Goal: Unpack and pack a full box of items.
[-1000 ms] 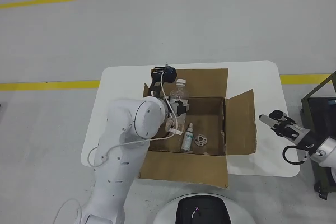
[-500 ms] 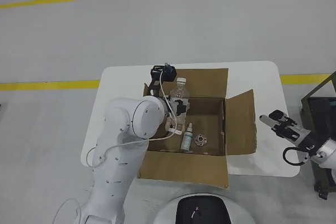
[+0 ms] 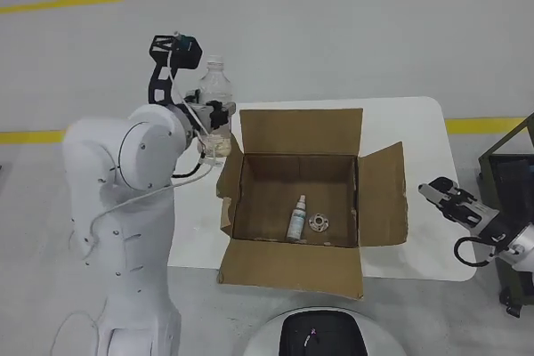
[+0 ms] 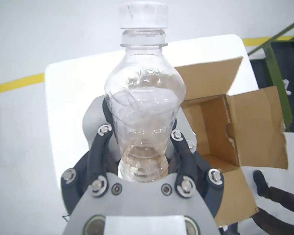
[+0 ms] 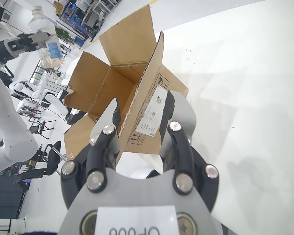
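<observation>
A clear plastic bottle with a white cap stands upright in the air over the table's back left corner, outside the open cardboard box. My left gripper is shut on its lower body; the left wrist view shows the bottle clamped between the dark fingers. On the box floor lie a small white spray bottle and a round metal part. My right gripper stands open to the right of the box's right flap, holding nothing; in its own view the gripper faces the flap.
The white table has bare room to the left and right of the box. A dark green rack stands just past the table's right edge. All four box flaps are folded outward.
My left arm has lifted the bottle out of the box and carried it up and to the left, past the box's back left corner. The right gripper has barely shifted.
</observation>
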You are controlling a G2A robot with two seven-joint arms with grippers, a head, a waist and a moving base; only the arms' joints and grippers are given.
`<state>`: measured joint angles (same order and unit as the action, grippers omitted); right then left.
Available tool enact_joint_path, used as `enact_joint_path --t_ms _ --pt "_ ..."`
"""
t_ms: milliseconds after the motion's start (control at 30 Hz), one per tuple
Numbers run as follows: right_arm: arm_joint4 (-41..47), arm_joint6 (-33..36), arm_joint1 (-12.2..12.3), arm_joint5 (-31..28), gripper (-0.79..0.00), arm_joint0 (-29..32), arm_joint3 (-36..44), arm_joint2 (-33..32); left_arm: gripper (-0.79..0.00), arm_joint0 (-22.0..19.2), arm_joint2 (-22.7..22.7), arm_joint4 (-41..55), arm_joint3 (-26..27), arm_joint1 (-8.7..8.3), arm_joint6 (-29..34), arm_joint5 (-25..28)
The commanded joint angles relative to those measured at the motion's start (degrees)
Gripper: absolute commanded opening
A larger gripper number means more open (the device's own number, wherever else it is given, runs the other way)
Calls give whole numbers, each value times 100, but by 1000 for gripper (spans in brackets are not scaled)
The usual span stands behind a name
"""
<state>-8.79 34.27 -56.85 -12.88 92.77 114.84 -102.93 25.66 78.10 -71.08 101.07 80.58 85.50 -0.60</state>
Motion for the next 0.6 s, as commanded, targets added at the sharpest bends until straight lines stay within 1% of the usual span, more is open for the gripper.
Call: enact_joint_path --t_ms 0,100,200,333,433,467,533,567 --pt "0 11 -1 3 -354 -26 -11 31 -785 -76 283 -266 -123 -69 -16 289" --pt "-6 25 -2 -4 -345 -85 -42 84 -785 -10 490 -704 -289 -157 90 635" --pt "-11 35 -2 -6 -351 -137 -78 114 -785 241 565 -910 -350 -217 250 884" --pt "-26 49 -1 6 -360 -198 -126 136 -785 880 460 -1180 -337 -279 250 1089" --pt "-37 52 0 27 -372 -241 -125 152 -785 1384 417 -1285 -247 -313 250 1033" --pt "-36 48 0 35 -394 -258 -118 153 -785 1536 396 -1399 -217 -328 250 1046" --pt "-41 52 2 41 -400 -298 -89 144 -785 1804 388 -1510 -150 -348 250 1007" --pt "-68 56 5 37 -456 -322 -72 131 -785 1944 385 -1597 -183 -360 250 1002"
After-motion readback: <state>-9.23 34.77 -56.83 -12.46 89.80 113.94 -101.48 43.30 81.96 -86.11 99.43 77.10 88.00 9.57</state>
